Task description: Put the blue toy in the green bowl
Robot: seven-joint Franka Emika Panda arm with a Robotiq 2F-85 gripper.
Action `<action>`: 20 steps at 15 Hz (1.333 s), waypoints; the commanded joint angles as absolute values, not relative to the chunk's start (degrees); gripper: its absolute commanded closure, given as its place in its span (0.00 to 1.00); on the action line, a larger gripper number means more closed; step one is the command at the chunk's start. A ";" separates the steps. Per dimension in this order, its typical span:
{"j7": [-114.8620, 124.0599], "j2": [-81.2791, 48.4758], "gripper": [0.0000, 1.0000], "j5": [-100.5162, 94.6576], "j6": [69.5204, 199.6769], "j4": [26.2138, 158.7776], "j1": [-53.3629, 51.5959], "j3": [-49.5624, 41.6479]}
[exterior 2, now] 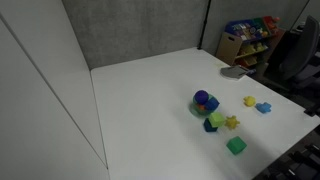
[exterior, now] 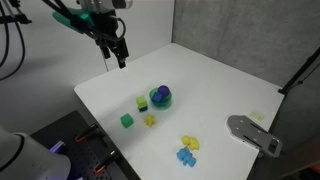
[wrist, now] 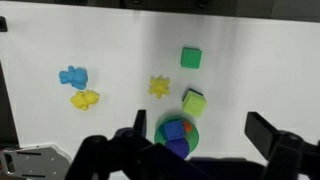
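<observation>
The blue toy (wrist: 72, 76) lies on the white table beside a yellow toy (wrist: 85, 99); it also shows in both exterior views (exterior: 185, 156) (exterior 2: 263, 107). The green bowl (wrist: 161, 131) stands near the table's middle and holds a blue block, a purple ball and a small red piece; both exterior views show it (exterior: 165, 104) (exterior 2: 197, 108). My gripper (wrist: 200, 140) is open and empty. It hangs high above the part of the table by the bowl, well away from the toy. The gripper is out of sight in one exterior view.
A green cube (wrist: 191, 58), a yellow star-shaped toy (wrist: 159, 87) and a lime cube (wrist: 194, 102) lie near the bowl. A grey flat object (exterior: 255, 133) lies at the table's edge. Shelves with toys (exterior 2: 250, 40) stand behind the table.
</observation>
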State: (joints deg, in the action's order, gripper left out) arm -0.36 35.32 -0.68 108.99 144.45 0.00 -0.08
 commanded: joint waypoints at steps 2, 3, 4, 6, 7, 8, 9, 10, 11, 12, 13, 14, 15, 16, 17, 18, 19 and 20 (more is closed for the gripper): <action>-0.35 35.30 0.00 -0.67 108.86 144.34 0.00 -0.07; -0.35 35.30 0.00 -0.67 108.86 144.34 0.00 -0.07; -0.35 35.30 0.00 -0.67 108.86 144.34 0.00 -0.07; -0.35 35.30 0.00 -0.67 108.86 144.34 0.00 -0.07; -0.35 35.30 0.00 -0.67 108.86 144.34 0.00 -0.07; 0.04 34.79 0.00 -0.75 109.86 144.32 0.22 -0.07; -0.13 34.36 0.00 -0.64 110.43 144.24 0.22 -0.24; -0.30 33.92 0.00 -0.42 111.13 144.21 0.18 -0.42; -0.37 33.41 0.00 -0.34 112.10 144.25 0.17 -0.52; -0.39 32.81 0.00 -0.29 113.07 144.26 0.17 -0.58; -0.51 32.20 0.00 -0.36 114.25 144.39 0.14 -0.59; -0.41 31.58 0.00 -0.52 115.59 144.58 0.22 -0.55; -0.58 30.64 0.00 -0.46 116.72 144.71 0.18 -0.64; -0.37 29.60 0.00 -0.57 118.04 144.83 0.33 -0.63; -0.18 28.32 0.00 -0.67 119.61 144.99 0.54 -0.71; 0.02 27.18 0.00 -0.86 121.10 145.09 0.83 -0.80; 0.32 25.59 0.00 -1.09 122.75 145.12 1.37 -1.05; 0.58 24.04 0.00 -1.25 124.21 145.10 1.95 -1.37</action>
State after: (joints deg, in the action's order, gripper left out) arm -0.24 27.86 -0.68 120.54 145.37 0.60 -0.59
